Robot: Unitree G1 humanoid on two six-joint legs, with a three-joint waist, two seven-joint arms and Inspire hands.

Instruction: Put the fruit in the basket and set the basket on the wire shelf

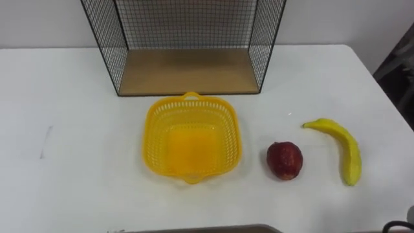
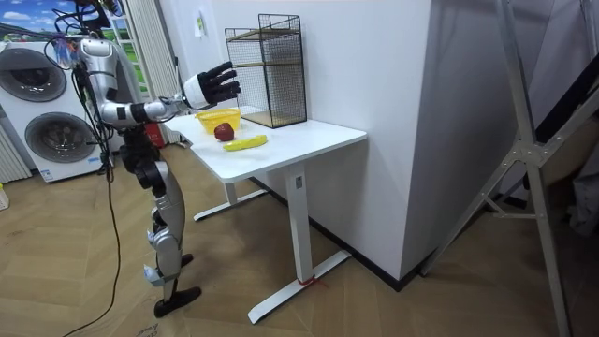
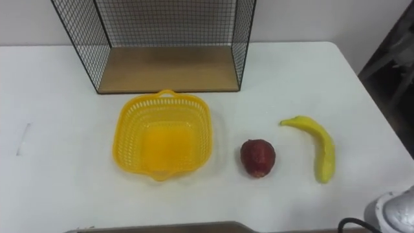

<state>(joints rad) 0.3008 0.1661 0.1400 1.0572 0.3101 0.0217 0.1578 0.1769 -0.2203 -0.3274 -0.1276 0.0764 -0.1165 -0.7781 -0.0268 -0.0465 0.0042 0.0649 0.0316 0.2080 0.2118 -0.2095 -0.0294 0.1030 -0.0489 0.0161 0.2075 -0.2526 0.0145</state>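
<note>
Site: a white table (image 1: 65,129) set against a white wall, wood floor below, washing machines (image 2: 47,112) at the room view's left. The robot stands at the table's long side, facing the wire shelf (image 1: 187,39) at the far edge.

Findings:
- The basket (image 1: 192,137), yellow and empty, sits just in front of the shelf's wooden base (image 1: 187,71).
- The apple (image 1: 284,160) lies near the basket's right side, not touching it.
- The banana (image 1: 343,149) lies further right, apart from the apple.
- Neither fruit has been loaded yet.
- The right hand (image 2: 213,88) is raised above the table with fingers spread, holding nothing.

Assessment: the step in hand appears to be the first pick, and the apple is the natural choice for the right hand.

Recommendations:
- Come down on the apple from above, since a sideways touch could roll it.
- Wrap the fingers fully round it before lifting.
- Carry it clear over the basket's rim and let go low over the centre.
- Avoid nudging the basket, which looks light and may slide.
- Take the banana across its middle.
</note>
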